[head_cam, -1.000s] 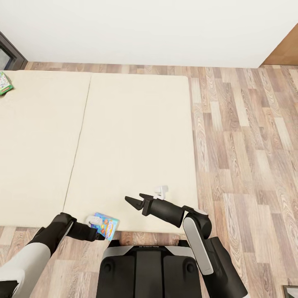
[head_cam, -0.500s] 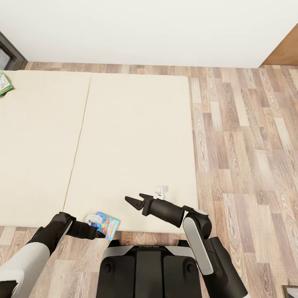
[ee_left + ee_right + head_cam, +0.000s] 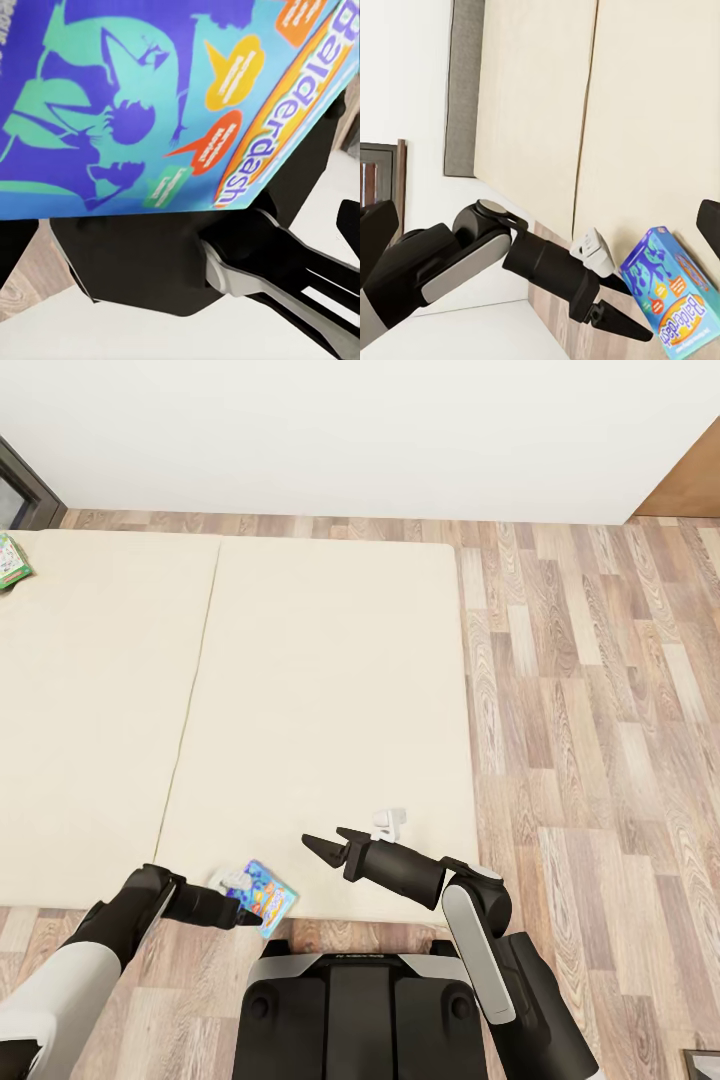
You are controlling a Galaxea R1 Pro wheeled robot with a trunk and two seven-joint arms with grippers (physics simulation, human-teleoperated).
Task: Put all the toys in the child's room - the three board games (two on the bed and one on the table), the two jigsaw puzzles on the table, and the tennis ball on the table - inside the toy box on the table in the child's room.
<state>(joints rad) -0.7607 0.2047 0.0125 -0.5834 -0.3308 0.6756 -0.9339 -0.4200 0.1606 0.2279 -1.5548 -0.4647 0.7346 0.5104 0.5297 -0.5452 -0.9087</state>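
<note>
A blue board game [image 3: 265, 889] with colourful print hangs tilted just over the near edge of the beige bed [image 3: 320, 690]. My left gripper [image 3: 246, 905] is open at its lower end. In the right wrist view the same blue box [image 3: 673, 297] sits between the left gripper's dark fingers [image 3: 619, 324]. Its "Balderdash" cover [image 3: 150, 97] is very close in the left wrist view. My right gripper [image 3: 326, 844] is open and empty above the bed's near edge, a little to the right of the box. A second board game [image 3: 10, 560], green and white, lies at the bed's far left.
Wood-plank floor [image 3: 590, 690] runs along the bed's right side and far end, below a white wall [image 3: 350, 430]. A dark window frame [image 3: 22, 485] stands at the far left. My black base [image 3: 350, 1010] is right against the bed's near edge.
The left gripper has lifted the blue board game slightly and turned it, so it now sits a bit higher and to the right. The right arm has not moved.
</note>
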